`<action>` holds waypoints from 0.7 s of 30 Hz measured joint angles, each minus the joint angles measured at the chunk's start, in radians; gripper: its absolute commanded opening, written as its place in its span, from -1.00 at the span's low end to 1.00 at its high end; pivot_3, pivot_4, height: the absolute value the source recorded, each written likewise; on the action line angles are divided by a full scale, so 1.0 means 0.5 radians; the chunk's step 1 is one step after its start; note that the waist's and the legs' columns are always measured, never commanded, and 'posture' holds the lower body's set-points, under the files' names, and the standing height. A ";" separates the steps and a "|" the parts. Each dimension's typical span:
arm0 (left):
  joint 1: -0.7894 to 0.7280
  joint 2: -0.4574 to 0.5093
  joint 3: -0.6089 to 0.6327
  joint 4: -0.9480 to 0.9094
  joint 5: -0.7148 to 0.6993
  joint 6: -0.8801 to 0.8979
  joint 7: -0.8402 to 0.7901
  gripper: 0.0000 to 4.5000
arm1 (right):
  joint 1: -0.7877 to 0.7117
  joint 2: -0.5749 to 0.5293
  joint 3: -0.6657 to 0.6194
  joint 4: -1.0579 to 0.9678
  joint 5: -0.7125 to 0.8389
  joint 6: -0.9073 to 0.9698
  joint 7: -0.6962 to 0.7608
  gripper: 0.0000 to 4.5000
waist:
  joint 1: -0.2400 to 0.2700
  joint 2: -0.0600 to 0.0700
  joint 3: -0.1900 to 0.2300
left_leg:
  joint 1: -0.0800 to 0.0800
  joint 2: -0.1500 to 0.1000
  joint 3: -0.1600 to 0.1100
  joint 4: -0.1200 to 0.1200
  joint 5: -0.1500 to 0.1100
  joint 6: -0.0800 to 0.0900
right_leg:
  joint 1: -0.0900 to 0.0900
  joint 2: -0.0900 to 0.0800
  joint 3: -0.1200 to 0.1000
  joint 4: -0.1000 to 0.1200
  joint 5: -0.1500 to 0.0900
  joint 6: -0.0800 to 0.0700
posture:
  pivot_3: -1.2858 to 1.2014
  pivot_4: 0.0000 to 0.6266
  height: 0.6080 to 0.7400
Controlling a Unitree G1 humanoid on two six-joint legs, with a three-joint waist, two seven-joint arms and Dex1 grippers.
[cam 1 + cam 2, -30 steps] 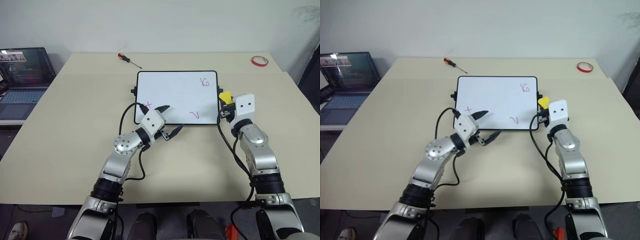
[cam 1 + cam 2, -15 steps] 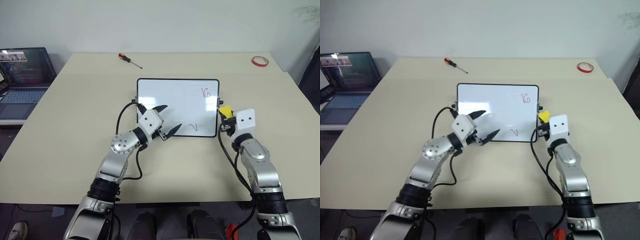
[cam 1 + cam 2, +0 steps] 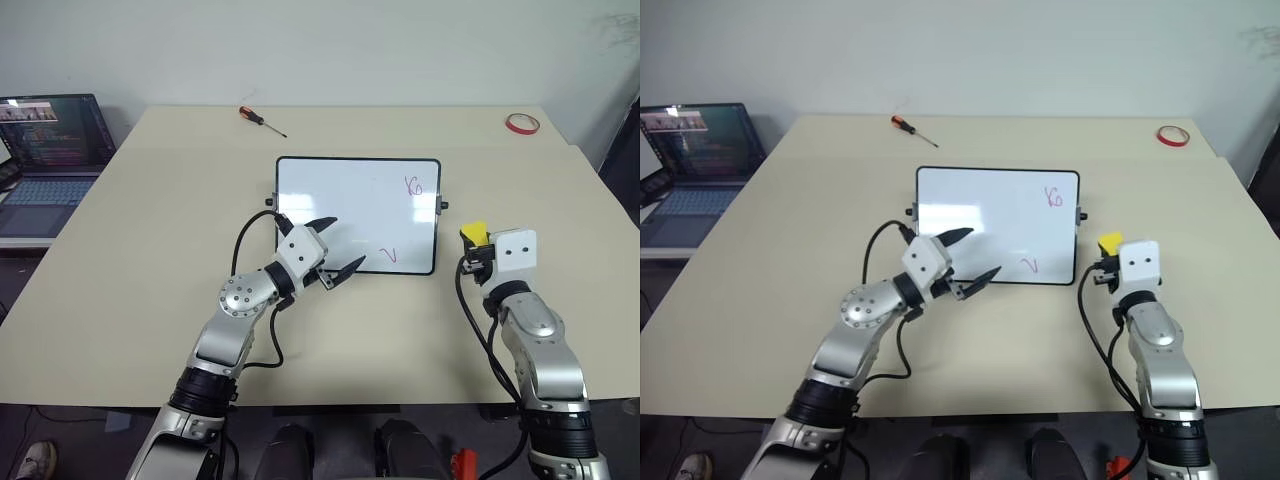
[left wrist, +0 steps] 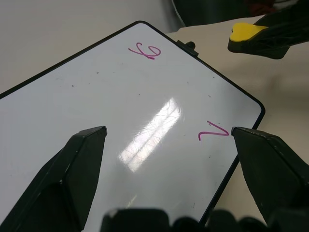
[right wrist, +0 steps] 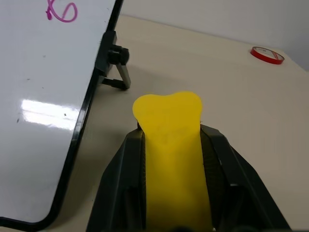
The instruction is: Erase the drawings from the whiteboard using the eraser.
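The whiteboard (image 3: 350,200) lies mid-table, with a red "Yo" scribble (image 3: 412,186) at its far right and a V tick (image 3: 388,255) near its front edge. My left gripper (image 3: 345,242) is open, its black fingers spread over the board's front left part; the left wrist view shows the tick (image 4: 212,131) between them. My right gripper (image 3: 478,245) is shut on the yellow eraser (image 3: 473,232), which sticks out past the fingertips. It hovers over the table just right of the board's front right corner, apart from it. The right wrist view shows the eraser (image 5: 169,121) beside the board's knob (image 5: 117,54).
A screwdriver (image 3: 260,120) lies behind the board and a red tape ring (image 3: 519,122) sits at the far right corner. An open laptop (image 3: 50,150) stands off the beige table (image 3: 150,260) to the left.
My right gripper has drawn back toward me and to the right with the eraser, off the board's right edge. The board sits a little nearer to me. The left gripper has stayed put.
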 measured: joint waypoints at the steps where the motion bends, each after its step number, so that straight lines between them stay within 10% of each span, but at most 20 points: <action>1: -0.001 0.000 0.000 0.004 0.000 0.000 0.000 1.00 | -0.009 0.003 0.003 0.001 -0.001 0.000 -0.001 -0.49 | 0.000 0.000 0.000 | 0.000 0.000 0.000 0.000 0.000 0.000 | 0.000 0.000 0.000 0.000 0.000 0.000 | 0.03 -0.52 1.00; 21: -0.068 -0.027 -0.005 0.101 0.014 -0.053 0.005 1.00 | -0.698 0.103 0.187 0.590 -0.067 -0.314 0.000 -0.49 | -0.006 0.000 0.000 | -0.001 0.000 0.000 0.000 0.000 0.000 | -0.001 0.000 0.000 0.000 0.000 0.000 | 0.03 -0.52 1.00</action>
